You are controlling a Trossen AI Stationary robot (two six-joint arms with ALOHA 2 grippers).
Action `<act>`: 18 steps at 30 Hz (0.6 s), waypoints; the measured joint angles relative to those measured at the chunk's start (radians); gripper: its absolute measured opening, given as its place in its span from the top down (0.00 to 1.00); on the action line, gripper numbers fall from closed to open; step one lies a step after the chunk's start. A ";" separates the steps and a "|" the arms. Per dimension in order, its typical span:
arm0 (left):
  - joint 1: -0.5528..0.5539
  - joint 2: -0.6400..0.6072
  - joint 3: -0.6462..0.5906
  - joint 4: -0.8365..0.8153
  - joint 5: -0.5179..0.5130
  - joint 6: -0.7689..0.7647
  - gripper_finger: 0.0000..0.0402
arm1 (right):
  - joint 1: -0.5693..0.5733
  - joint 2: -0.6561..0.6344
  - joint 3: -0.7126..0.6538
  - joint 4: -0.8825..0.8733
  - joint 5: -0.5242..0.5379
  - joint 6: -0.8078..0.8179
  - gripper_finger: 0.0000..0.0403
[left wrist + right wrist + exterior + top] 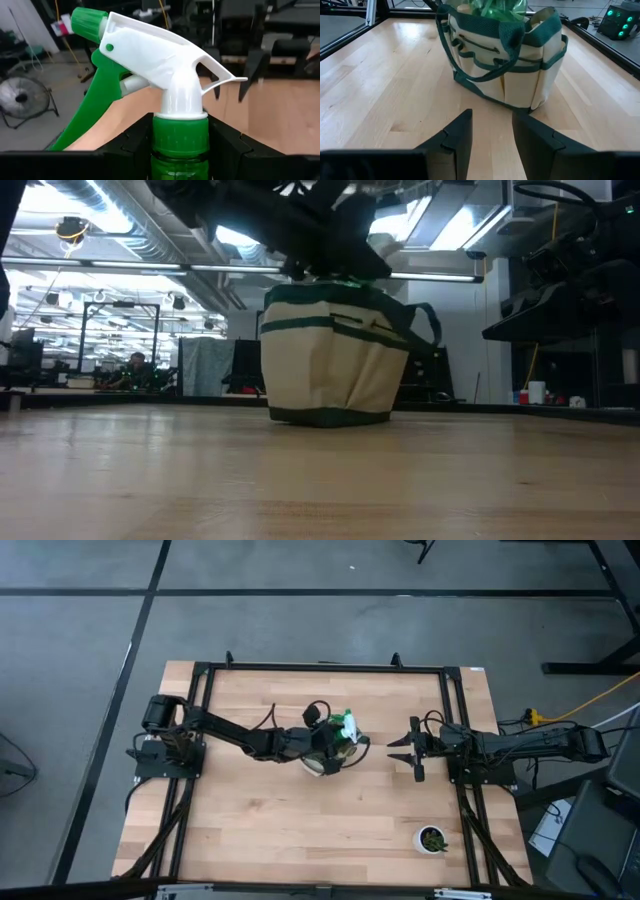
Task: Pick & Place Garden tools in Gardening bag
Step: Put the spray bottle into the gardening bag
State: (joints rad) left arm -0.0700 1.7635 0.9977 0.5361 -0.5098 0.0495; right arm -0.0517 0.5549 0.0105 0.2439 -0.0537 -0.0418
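The green spray bottle with its white trigger head [160, 55] is in my left gripper [180, 150], which is shut on it. In the high view the bottle [346, 725] is over the open top of the cream gardening bag with dark green trim [335, 355]. The bag stands on its base at the table's middle. From the right wrist view, green plastic [495, 7] shows at the bag's mouth [505, 55]. My right gripper [405, 748] waits open to the right of the bag, nothing between its fingers [457, 135]. My left gripper pinches the bottle at its green collar [180, 131], just under the white trigger head, one finger [131, 142] on each side. The fingers come roughly level from the table's left. The bottle's body below the collar is hidden, so whether it touches the bag I cannot tell.
A small white pot with a green plant [432, 838] stands near the table's front right corner. A black frame [320, 668] runs around the wooden top. Bare wood lies in front of the bag and to its left.
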 joint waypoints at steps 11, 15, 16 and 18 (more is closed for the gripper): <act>0.001 -0.002 0.000 -0.131 0.034 -0.196 0.64 | 0.000 0.000 0.000 0.000 0.000 0.000 0.64; -0.002 -0.003 0.000 -0.175 0.036 -0.248 0.64 | 0.000 0.000 0.000 0.000 0.000 0.000 0.64; -0.003 -0.003 0.000 -0.180 0.039 -0.249 0.63 | 0.000 0.000 0.000 0.000 0.000 0.000 0.64; -0.007 -0.003 0.000 -0.183 0.039 -0.250 0.62 | 0.000 0.000 0.000 0.000 0.000 0.000 0.64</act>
State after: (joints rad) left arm -0.0774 1.7603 0.9981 0.3527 -0.4711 -0.2001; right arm -0.0517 0.5549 0.0105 0.2437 -0.0538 -0.0422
